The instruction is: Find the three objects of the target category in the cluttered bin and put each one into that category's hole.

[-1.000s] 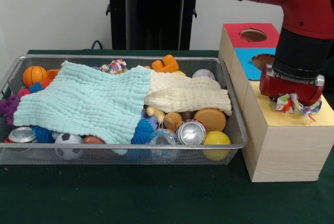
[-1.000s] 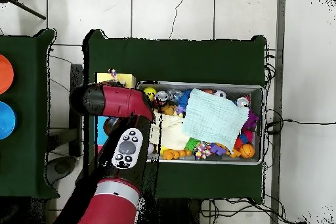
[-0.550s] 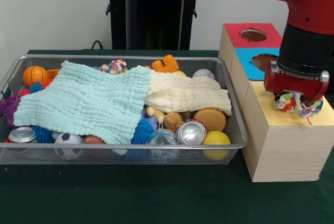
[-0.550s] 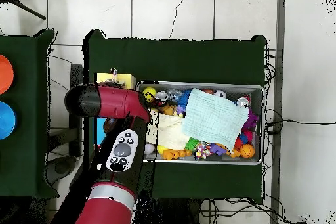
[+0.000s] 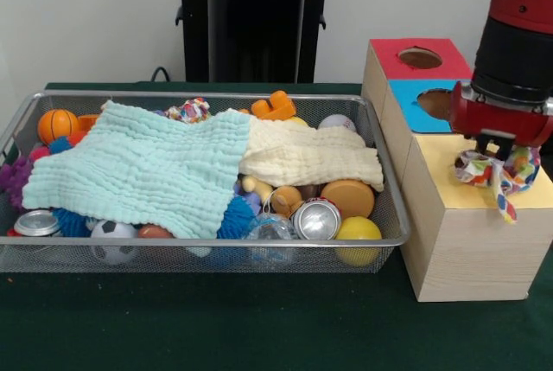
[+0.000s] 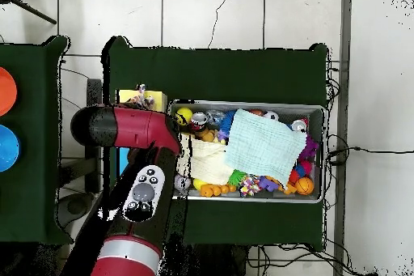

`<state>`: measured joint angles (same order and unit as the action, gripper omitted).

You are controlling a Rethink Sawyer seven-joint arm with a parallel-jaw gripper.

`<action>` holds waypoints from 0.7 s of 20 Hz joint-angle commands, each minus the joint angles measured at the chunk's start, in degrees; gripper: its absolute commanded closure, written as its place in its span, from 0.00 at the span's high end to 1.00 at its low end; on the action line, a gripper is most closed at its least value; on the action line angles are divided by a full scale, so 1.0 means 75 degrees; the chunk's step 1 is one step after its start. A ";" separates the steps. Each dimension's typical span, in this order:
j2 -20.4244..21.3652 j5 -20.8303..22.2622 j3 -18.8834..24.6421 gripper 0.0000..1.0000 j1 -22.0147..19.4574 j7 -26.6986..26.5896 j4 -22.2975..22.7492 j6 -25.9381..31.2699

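Lifted higher, the hand [image 5: 498,148] pinches a rag toy [image 5: 494,172] above the box's [image 5: 471,246] yellow top.

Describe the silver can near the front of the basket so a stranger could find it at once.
Start at the wire basket and follow its front rail toward the wooden box. The silver can lies on its side there, its round shiny end facing the camera, between a clear crinkly ball and a yellow ball. It is the only metal thing at that end.
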<state>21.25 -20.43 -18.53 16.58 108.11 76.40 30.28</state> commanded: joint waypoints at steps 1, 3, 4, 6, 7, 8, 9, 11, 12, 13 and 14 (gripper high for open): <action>0.0635 0.0275 0.0236 0.00 -0.0092 0.0998 0.0610 0.0839; 0.0678 0.0284 0.0225 0.00 -0.0094 0.0999 0.0607 0.0904; 0.0733 0.0284 0.0204 0.00 -0.0085 0.1012 0.0619 0.0978; 0.0752 0.0302 0.0178 0.00 -0.0062 0.1034 0.0621 0.1033; 0.0747 0.0307 0.0179 0.00 -0.0052 0.1048 0.0630 0.1017; 0.0742 0.0313 0.0180 0.00 -0.0042 0.1061 0.0638 0.1002; 0.0743 0.0312 0.0183 0.00 -0.0034 0.1074 0.0651 0.1004; 0.0757 0.0319 0.0170 0.00 -0.0002 0.1110 0.0664 0.1032; 0.0780 0.0323 0.0173 0.00 0.0015 0.1116 0.0695 0.1038; 0.0803 0.0327 0.0176 0.00 0.0032 0.1123 0.0727 0.1045; 0.0793 0.0329 0.0180 0.00 0.0024 0.1123 0.0724 0.1042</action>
<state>25.96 -20.42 -18.88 16.73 108.11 77.28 32.47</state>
